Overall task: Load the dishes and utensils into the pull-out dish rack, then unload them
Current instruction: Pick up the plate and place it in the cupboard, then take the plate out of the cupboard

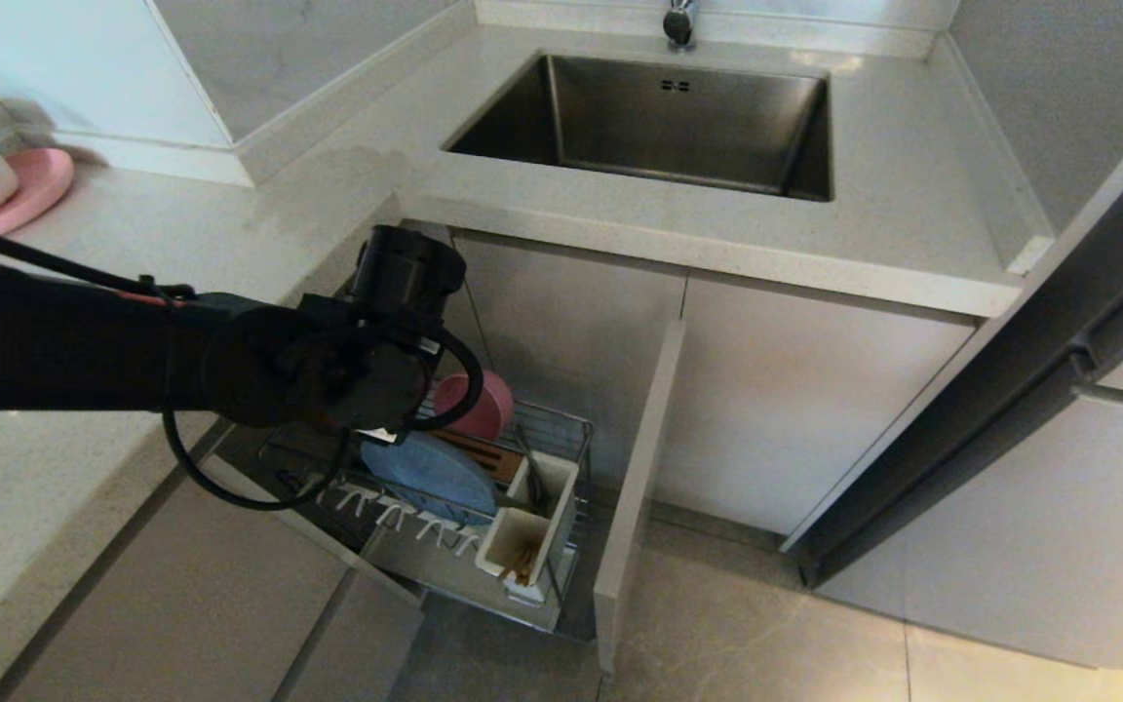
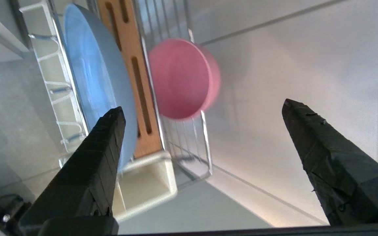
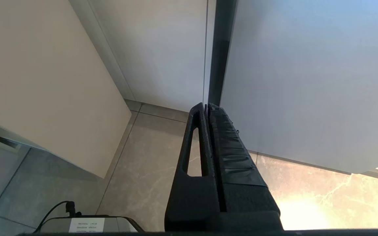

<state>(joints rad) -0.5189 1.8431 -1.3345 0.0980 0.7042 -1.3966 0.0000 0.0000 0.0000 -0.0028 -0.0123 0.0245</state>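
My left gripper [image 2: 202, 108] hangs wide apart and empty above the pull-out dish rack [image 1: 561, 429]. The pink bowl [image 2: 184, 78] stands at its far side. It looks stiff, smooth and breakable, so I would pinch its rim.

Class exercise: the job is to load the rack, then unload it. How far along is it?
Loaded: blue plate and pink bowl stand in the rack, chopsticks in its box. The left gripper hovers open and empty above. Right gripper parked, shut. Unloading remains.
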